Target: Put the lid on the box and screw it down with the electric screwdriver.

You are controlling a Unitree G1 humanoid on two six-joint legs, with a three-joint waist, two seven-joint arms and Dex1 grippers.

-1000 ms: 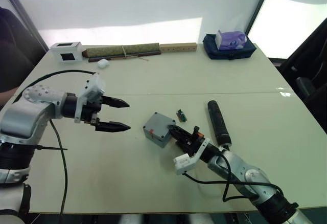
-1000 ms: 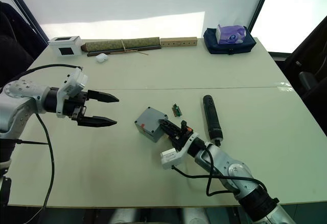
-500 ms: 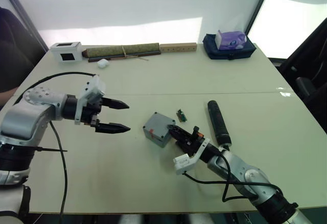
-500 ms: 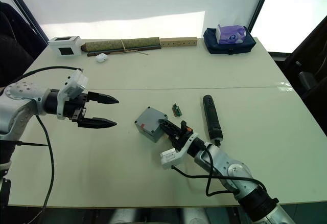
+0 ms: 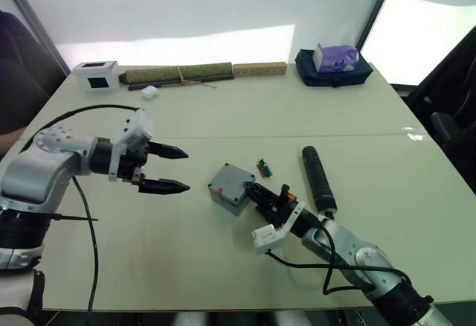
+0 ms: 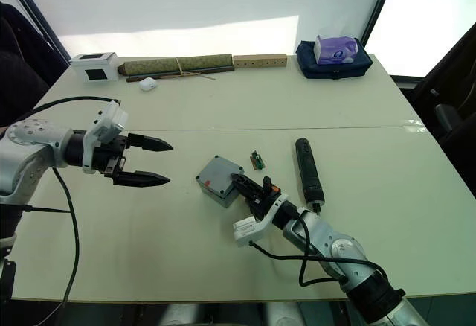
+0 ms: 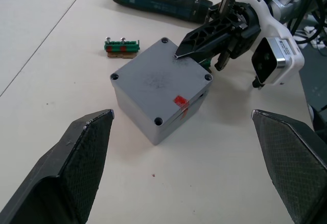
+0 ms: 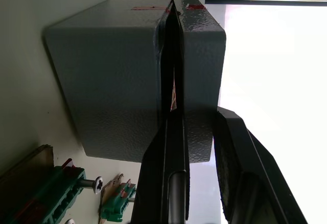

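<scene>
Grey box (image 7: 158, 93) with red mark; black electric screwdriver (image 5: 317, 179); green circuit piece (image 7: 121, 47); black-fingered grippers

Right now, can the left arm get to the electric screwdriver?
Probably not easily. The electric screwdriver lies on the robot's right, beyond the box, and the right gripper, working at the lid, sits between it and the open left gripper.

the two head views look forward and down from above the pale beige table (image 5: 223, 266), taking in its whole top from a slightly offset pair of positions. the left wrist view looks from mid-range, down along its own black fingers (image 7: 76, 168), at the small square grey metal box (image 7: 158, 93), which both head views share. the right wrist view sits right against that box's side wall.
</scene>
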